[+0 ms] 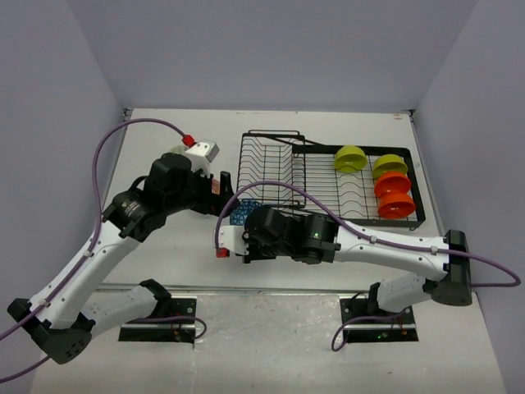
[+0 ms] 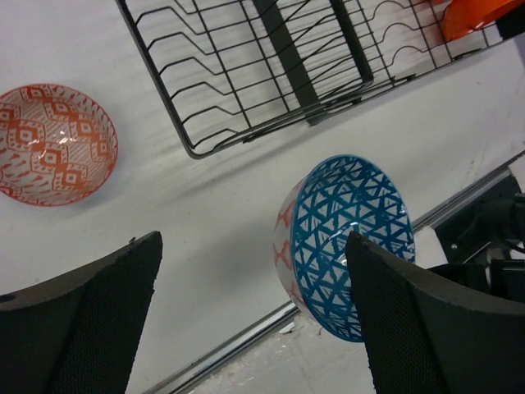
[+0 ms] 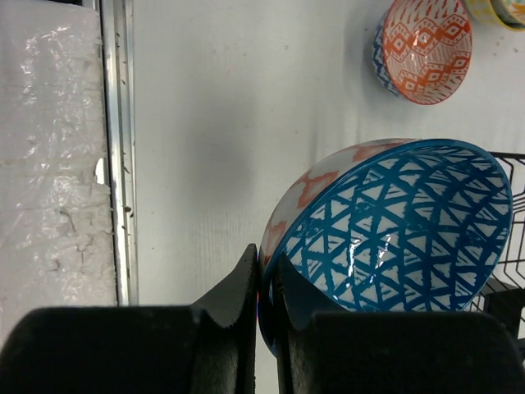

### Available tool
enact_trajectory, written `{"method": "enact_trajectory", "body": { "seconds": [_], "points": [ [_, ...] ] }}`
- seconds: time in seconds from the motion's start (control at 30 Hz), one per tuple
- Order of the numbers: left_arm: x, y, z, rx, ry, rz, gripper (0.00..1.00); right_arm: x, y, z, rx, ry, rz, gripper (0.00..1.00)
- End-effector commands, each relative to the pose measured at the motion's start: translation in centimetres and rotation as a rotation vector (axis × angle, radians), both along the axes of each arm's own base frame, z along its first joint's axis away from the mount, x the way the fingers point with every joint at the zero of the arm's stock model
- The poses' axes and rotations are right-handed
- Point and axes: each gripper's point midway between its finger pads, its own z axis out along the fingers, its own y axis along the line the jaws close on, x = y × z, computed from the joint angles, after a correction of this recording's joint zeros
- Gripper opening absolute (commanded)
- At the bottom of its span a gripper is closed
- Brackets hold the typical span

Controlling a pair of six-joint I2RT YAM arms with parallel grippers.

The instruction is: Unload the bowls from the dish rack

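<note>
My right gripper (image 3: 268,264) is shut on the rim of a blue-patterned bowl (image 3: 394,230), held tilted well above the table in front of the dish rack's left end (image 1: 271,164). The bowl also shows in the top view (image 1: 243,212) and the left wrist view (image 2: 349,242). My left gripper (image 2: 253,246) is open and empty, hovering above the table just left of that bowl (image 1: 215,185). A pinkish-patterned bowl (image 2: 53,144) stands on the table to the left, also in the right wrist view (image 3: 422,49). Two lime green bowls (image 1: 351,158) and two orange bowls (image 1: 394,195) stand in the rack's flat right section.
The table's metal front edge strip (image 3: 123,164) runs close to the held bowl. A yellow bowl edge (image 3: 496,10) shows at the right wrist view's top corner. Grey walls enclose the table on three sides. The rack's raised wire basket (image 2: 271,74) holds nothing.
</note>
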Motion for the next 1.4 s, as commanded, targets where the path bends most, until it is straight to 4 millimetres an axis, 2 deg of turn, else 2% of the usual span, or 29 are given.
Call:
{"method": "enact_trajectory", "body": {
  "seconds": [0.0,0.1,0.2,0.27,0.33,0.4,0.43,0.47,0.5,0.57,0.63,0.83,0.87,0.93,0.97,1.0,1.03,1.1,1.13,1.17,1.2,1.3,1.33,1.37],
  "points": [
    [-0.4,1.4,-2.2,0.1,0.016,0.026,0.93,1.8,0.8,4.2,0.115,-0.128,-0.029,0.0],
    [-0.7,1.0,-3.5,0.118,0.04,0.006,0.85,2.5,1.2,4.3,0.116,-0.167,-0.055,0.0],
    [-0.9,0.2,-3.8,0.118,0.041,-0.018,0.79,3.8,1.6,4.9,0.146,-0.228,-0.102,0.0],
    [-1.1,-0.2,-4.1,0.124,0.046,-0.028,0.71,4.3,2.1,5.2,0.16,-0.251,-0.12,0.0],
    [-0.8,0.2,-4.1,0.141,0.037,-0.001,0.6,5.2,2.1,5.6,0.168,-0.291,-0.162,0.0],
    [-0.7,0.5,-4.2,0.153,0.035,0.02,0.52,5.2,2.8,6.2,0.2,-0.309,-0.164,0.0],
    [-0.4,0.8,-4.1,0.166,0.033,0.041,0.44,5.4,3.3,6.9,0.224,-0.34,-0.179,0.0],
    [-0.3,1.0,-4.3,0.175,0.034,0.053,0.4,5.3,3.5,6.9,0.223,-0.35,-0.177,0.0],
    [-0.1,1.2,-3.9,0.176,0.026,0.071,0.31,5.6,3.5,7.3,0.229,-0.374,-0.197,0.0],
    [0.6,2.0,-3.4,0.182,0.004,0.129,0.22,5.5,4.3,7.9,0.254,-0.405,-0.202,0.0],
    [1.1,2.4,-2.5,0.171,-0.018,0.178,0.0,5.6,4.7,8.6,0.289,-0.421,-0.224,0.0],
    [1.9,4.2,0.9,0.063,-0.117,0.332,0.0,5.6,5.7,10.2,0.403,-0.415,-0.272,0.0],
    [1.8,4.5,1.1,0.055,-0.124,0.352,0.0,5.7,5.8,10.4,0.416,-0.416,-0.279,0.08],
    [1.6,5.6,1.9,0.029,-0.146,0.405,0.0,5.8,6.0,10.9,0.447,-0.419,-0.286,0.17],
    [1.6,6.0,2.0,0.022,-0.151,0.425,0.0,5.8,6.0,10.9,0.453,-0.42,-0.288,0.26],
    [1.5,6.4,2.2,0.016,-0.157,0.448,0.0,5.8,6.0,11.0,0.463,-0.422,-0.293,0.44],
    [1.6,7.5,2.4,0.013,-0.17,0.504,0.0,6.0,6.0,11.3,0.478,-0.425,-0.302,0.49],
    [1.8,8.7,2.0,0.035,-0.175,0.572,0.0,6.2,5.4,11.3,0.482,-0.427,-0.335,0.67],
    [2.0,9.7,1.5,0.063,-0.181,0.636,0.0,6.3,5.2,11.6,0.507,-0.426,-0.351,0.73],
    [2.2,10.2,1.3,0.077,-0.183,0.663,0.0,6.5,4.5,12.0,0.519,-0.433,-0.39,0.83],
    [2.6,10.4,0.7,0.096,-0.176,0.693,0.0,6.8,3.5,13.0,0.571,-0.422,-0.445,0.99],
    [3.6,11.0,-0.8,0.161,-0.161,0.755,0.0,7.3,0.8,13.2,0.612,-0.378,-0.591,0.99],
    [4.0,11.0,-1.3,0.171,-0.157,0.758,0.0,6.9,-0.6,14.1,0.655,-0.351,-0.613,0.99],
    [4.6,11.8,-1.6,0.177,-0.151,0.79,0.0,6.6,-1.3,14.1,0.686,-0.298,-0.642,0.99]
  ]
}}
